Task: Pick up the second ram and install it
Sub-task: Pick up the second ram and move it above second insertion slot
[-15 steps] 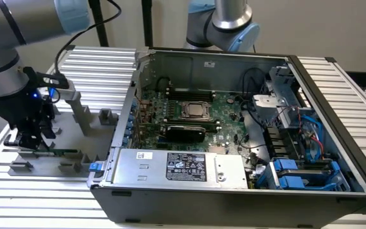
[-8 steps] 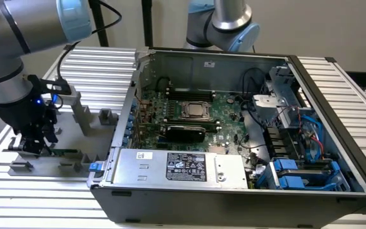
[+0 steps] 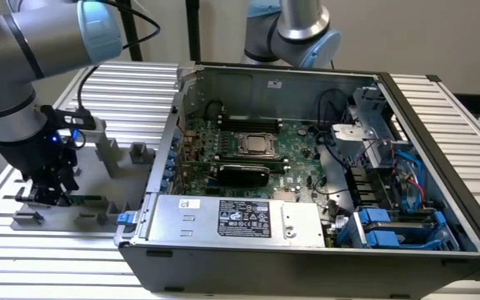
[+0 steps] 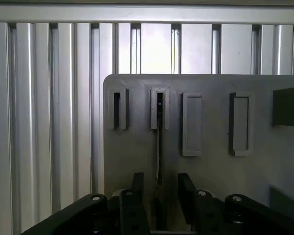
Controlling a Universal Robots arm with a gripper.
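Observation:
The second ram [image 4: 159, 142] stands on edge in a slot of the gray fixture plate [image 4: 215, 181], seen as a thin dark strip. My gripper [image 4: 160, 188] is low over it, open, with one finger on each side of the strip and a gap to both. In the exterior view the gripper [image 3: 50, 195] hangs over the fixture plate [image 3: 98, 187] at the exterior view's left, and a bit of the green ram [image 3: 87, 200] shows beside it. The green motherboard [image 3: 249, 150] lies inside the open computer case [image 3: 307, 256].
Gray fixture blocks [image 3: 140, 152] rise from the plate near the gripper. More raised slots [image 4: 192, 125] sit beside the ram. A power supply [image 3: 240, 219] fills the case's front. A second arm [image 3: 294, 31] stands behind the case. Ribbed aluminium table [image 3: 132, 81] surrounds everything.

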